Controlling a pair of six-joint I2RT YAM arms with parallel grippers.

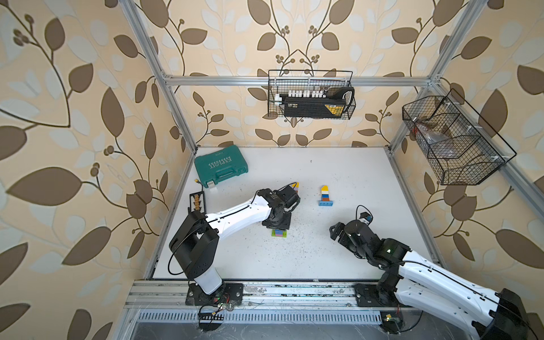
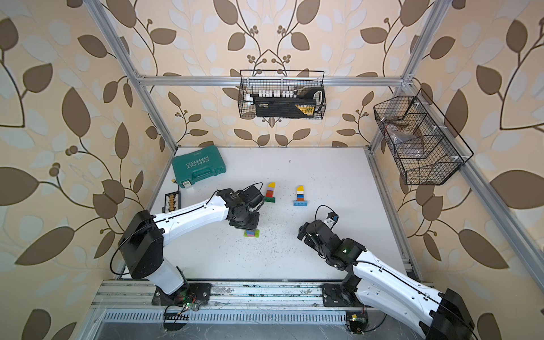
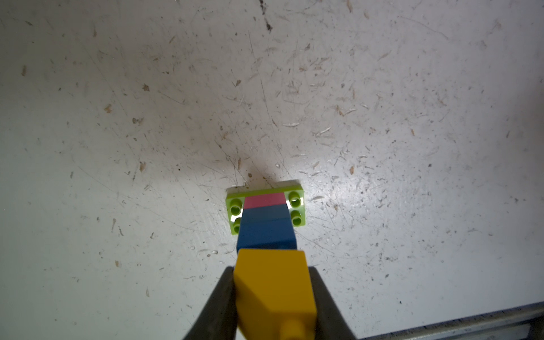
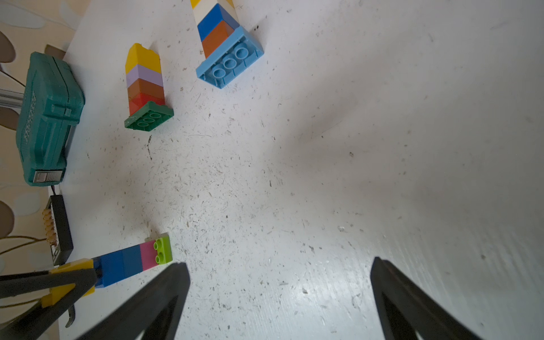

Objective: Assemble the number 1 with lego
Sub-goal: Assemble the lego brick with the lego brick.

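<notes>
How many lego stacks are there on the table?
3. The green-based stack lies mid-table; the blue-based stack lies beside it; the lime-based stack stands upright, gripped by the left end effector. The left arm might hide more.

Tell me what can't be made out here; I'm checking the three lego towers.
- Green-based tower: in a top view, the left arm hides all but its yellow tip.
- Lime-based tower: in both top views, the left gripper covers its upper bricks.
- Blue-based tower: right wrist view's edge cuts off its top.
- Side basket: contents blurred behind mesh, both top views.
</notes>
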